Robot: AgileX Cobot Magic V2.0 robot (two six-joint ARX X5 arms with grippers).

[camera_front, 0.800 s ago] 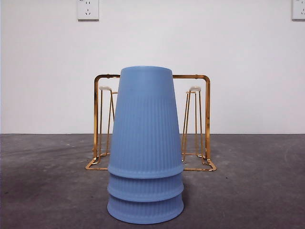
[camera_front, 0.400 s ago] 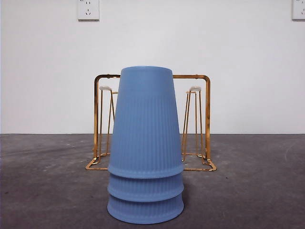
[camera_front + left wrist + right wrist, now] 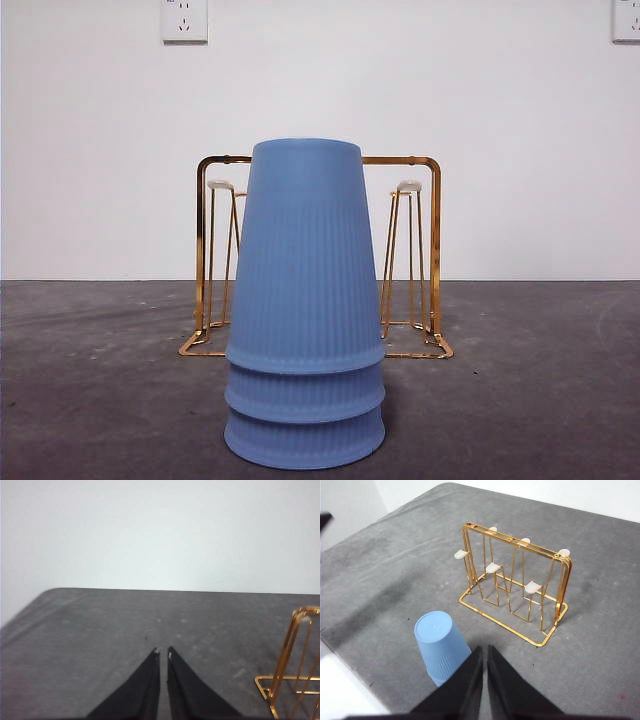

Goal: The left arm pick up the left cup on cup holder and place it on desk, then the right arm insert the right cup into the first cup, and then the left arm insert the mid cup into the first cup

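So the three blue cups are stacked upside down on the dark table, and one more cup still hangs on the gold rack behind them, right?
Nearly. The three blue cups do stand stacked upside down on the dark table, but the gold rack behind them holds no cup. The right wrist view shows all its white-tipped prongs bare.

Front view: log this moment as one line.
cups: three stacked on desk | cup holder: empty | left gripper, right gripper: shut, clear
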